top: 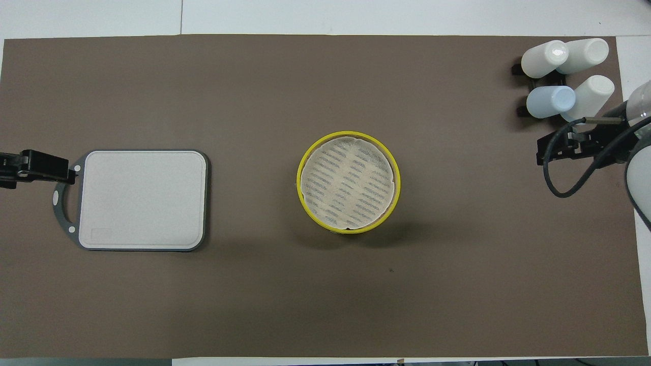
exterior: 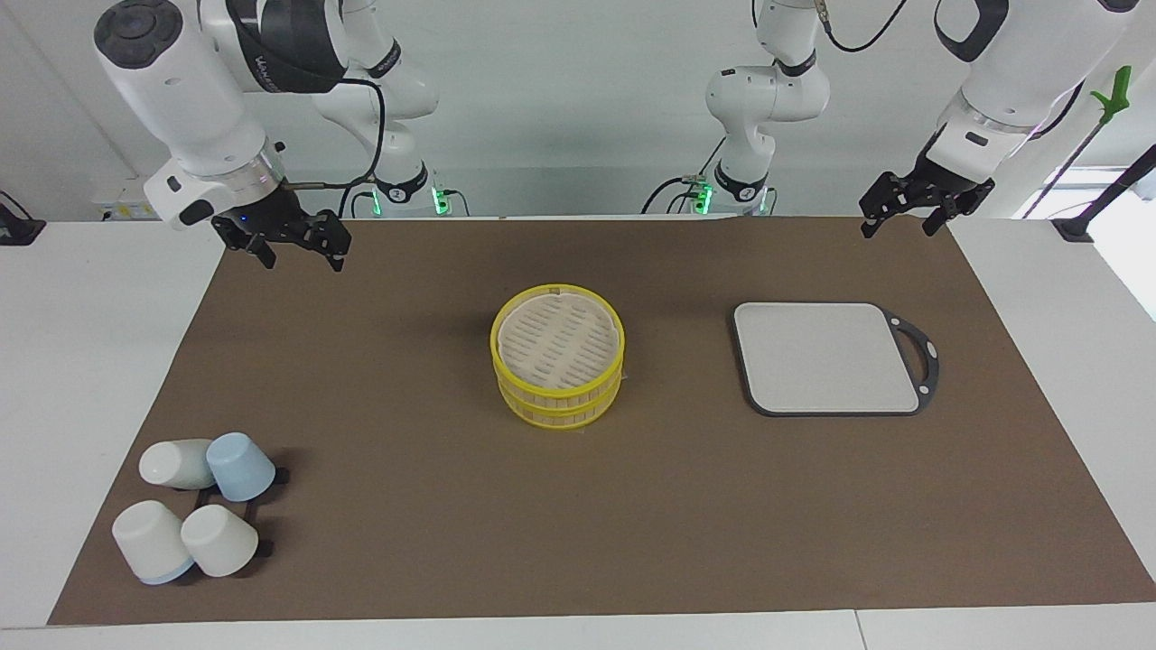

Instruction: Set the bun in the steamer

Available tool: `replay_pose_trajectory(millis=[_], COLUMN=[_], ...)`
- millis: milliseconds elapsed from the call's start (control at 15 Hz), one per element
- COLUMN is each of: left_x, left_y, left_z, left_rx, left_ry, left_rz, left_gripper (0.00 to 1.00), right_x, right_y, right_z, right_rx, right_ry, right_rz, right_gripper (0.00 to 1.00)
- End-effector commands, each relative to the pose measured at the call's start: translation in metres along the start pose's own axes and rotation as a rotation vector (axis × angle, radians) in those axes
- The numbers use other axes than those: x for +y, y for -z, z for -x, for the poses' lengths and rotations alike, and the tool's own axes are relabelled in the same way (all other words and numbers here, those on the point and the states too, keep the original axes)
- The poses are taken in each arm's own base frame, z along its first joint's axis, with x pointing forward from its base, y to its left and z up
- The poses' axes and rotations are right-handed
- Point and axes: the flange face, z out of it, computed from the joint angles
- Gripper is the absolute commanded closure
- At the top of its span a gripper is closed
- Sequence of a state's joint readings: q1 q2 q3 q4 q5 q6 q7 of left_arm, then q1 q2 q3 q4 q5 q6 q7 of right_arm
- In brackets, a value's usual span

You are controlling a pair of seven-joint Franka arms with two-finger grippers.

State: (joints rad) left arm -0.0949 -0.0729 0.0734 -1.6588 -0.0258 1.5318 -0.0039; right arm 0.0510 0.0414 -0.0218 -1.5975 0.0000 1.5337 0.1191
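Facing view is showing me the steamer (exterior: 558, 355) sitting mid-desk with its slatted lid (exterior: 559, 337) closed on top, and I am not finding the bun anywhere on the brown mat (exterior: 406, 379); it may already be lying inside the steamer, but I cannot tell. Toward the left arm's end from the steamer, the grey board (exterior: 826, 357) is lying bare. Toward the right arm's end and farther from the robots than the steamer, 4 cups (exterior: 194, 506) are clustering. My right gripper (exterior: 289, 244) is hovering over the mat's end near the cups, jaws spread and pinching nothing. My left gripper (exterior: 906, 212) is hanging over the mat's end beside the board, jaws also spread and empty. I am judging that no grasp is called for now; before moving either arm I should be confirming where the bun is.
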Motion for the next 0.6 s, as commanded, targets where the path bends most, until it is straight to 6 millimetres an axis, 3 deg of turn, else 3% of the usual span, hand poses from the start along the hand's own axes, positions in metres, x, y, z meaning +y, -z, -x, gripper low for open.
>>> replay_pose_trajectory(millis=[0,533], left_x=[-0.002,-0.003], left_y=[0.005,0.007], left_z=[0.000,0.000], left_rx=[-0.010,-0.002], left_ry=[-0.011,-0.009], left_rz=[0.008,0.008], left_gripper=[0.00,0.00], right_x=[0.005,0.008], right_y=[0.006,0.025], right_z=[0.003,-0.002], right_rx=[0.027,0.093], right_ry=[0.037,0.043], right_rz=[0.027,0.019], right_gripper=[0.00,0.00])
